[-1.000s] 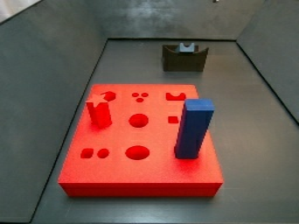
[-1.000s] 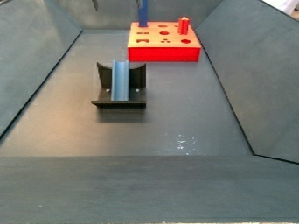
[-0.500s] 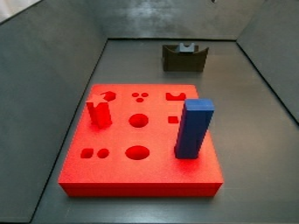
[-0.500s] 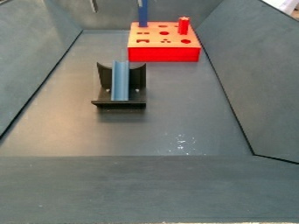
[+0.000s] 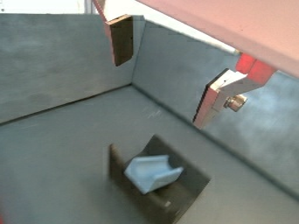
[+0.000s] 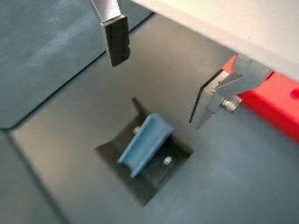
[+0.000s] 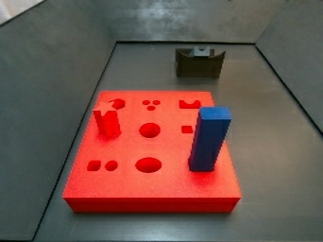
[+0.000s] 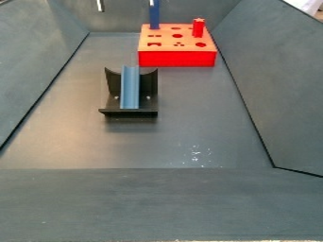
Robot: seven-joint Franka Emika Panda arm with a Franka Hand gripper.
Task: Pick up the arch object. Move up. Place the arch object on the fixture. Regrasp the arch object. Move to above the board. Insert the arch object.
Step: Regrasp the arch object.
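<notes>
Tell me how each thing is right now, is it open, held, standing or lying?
tool: open, empty, hanging above the fixture, touching nothing.
arch object: lying in the fixture's notch, not held.
fixture: standing on the floor, holding the arch object.
board: lying flat on the floor, arch hole empty.
blue pillar: standing upright in the board.
red peg: standing upright in the board.

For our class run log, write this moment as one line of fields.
phase: before regrasp | arch object: resting in fixture notch | claw: open, above the arch object, holding nothing | board: arch hole unfilled
</notes>
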